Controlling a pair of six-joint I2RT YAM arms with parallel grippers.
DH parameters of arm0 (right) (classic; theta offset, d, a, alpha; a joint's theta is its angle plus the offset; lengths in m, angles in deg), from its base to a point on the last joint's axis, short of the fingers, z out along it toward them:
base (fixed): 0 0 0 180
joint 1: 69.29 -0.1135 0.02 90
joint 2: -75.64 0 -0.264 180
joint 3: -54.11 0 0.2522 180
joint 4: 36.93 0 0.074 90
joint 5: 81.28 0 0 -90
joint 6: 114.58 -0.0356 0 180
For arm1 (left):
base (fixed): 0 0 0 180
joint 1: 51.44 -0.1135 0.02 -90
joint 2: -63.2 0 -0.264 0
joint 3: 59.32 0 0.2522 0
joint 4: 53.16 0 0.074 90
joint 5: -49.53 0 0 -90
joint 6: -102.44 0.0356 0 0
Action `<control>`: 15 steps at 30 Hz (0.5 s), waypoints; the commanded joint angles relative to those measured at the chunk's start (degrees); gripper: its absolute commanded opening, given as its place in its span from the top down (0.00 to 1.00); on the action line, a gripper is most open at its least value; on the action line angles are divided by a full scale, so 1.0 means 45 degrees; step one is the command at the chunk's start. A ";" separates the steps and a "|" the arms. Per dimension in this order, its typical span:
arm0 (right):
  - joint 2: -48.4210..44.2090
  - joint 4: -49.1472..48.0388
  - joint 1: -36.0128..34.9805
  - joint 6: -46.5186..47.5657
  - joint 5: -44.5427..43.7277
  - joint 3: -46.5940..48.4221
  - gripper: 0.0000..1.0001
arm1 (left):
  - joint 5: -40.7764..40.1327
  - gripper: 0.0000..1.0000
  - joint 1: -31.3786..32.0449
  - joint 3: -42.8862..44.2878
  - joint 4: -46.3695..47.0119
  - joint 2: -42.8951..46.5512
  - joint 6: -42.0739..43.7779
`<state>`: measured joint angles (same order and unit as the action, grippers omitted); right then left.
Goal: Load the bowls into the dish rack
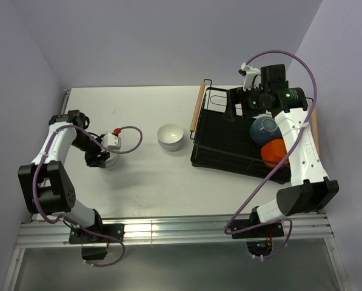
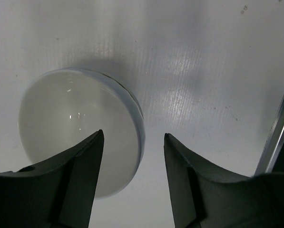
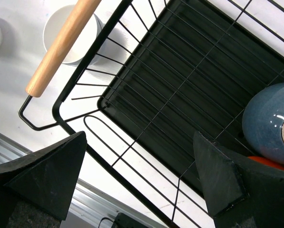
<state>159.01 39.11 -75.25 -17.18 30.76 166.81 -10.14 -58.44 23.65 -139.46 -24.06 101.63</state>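
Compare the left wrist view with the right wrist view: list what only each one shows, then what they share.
Only the left wrist view: a white bowl close up, with the left gripper open and the bowl's rim between its fingers.
Only the right wrist view: the dish rack with its wooden handle, a blue bowl and an orange bowl inside, and the right gripper open above it.
Both: the white table; the right view also has a second bowl, white, beyond the handle.
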 commanded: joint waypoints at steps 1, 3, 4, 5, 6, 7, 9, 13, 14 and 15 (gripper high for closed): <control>-0.0168 -0.0051 0.0015 0.0016 -0.0113 -0.0032 0.00 | 0.0117 0.43 0.0150 0.0186 0.0064 -0.0412 0.0415; -0.0188 -0.0032 0.0015 0.0074 -0.0152 -0.0071 0.00 | -0.0117 0.45 0.0247 0.0148 0.0083 -0.0607 0.0376; -0.0188 -0.0032 0.0034 0.0094 -0.0172 -0.0052 0.00 | -0.0176 0.46 0.0306 0.0109 0.0102 -0.0685 0.0376; -0.0207 -0.0012 -0.0004 0.0094 -0.0191 -0.0071 0.00 | -0.0215 0.47 0.0326 0.0089 0.0122 -0.0763 0.0337; -0.0188 0.0026 0.0015 0.0113 -0.0211 -0.0072 0.00 | -0.0216 0.51 0.0346 0.0108 0.0103 -0.0842 0.0298; -0.0207 0.0027 0.0034 0.0114 -0.0230 -0.0091 0.00 | -0.0235 0.53 0.0365 0.0128 0.0045 -0.0900 0.0298; -0.0207 0.0066 0.0034 0.0152 -0.0250 -0.0130 0.00 | -0.0255 0.58 0.0404 0.0283 -0.0150 -0.1135 0.0181; -0.0246 0.0105 0.0015 0.0192 -0.0289 -0.0111 0.00 | -0.0274 0.68 0.0502 0.0401 -0.0404 -0.1292 -0.0034; -0.0246 0.0105 0.0015 0.0192 -0.0289 -0.0130 0.00 | -0.0313 0.69 0.0541 0.0382 -0.0424 -0.1311 -0.0034; -0.0246 0.0124 0.0015 0.0230 -0.0270 -0.0130 0.00 | -0.0352 0.71 0.0638 0.0401 -0.0444 -0.1292 -0.0073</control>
<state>159.01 39.31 -75.25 -17.03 30.06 166.42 -12.00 -56.41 23.67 -139.26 -29.96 101.17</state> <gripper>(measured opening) 0.997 0.303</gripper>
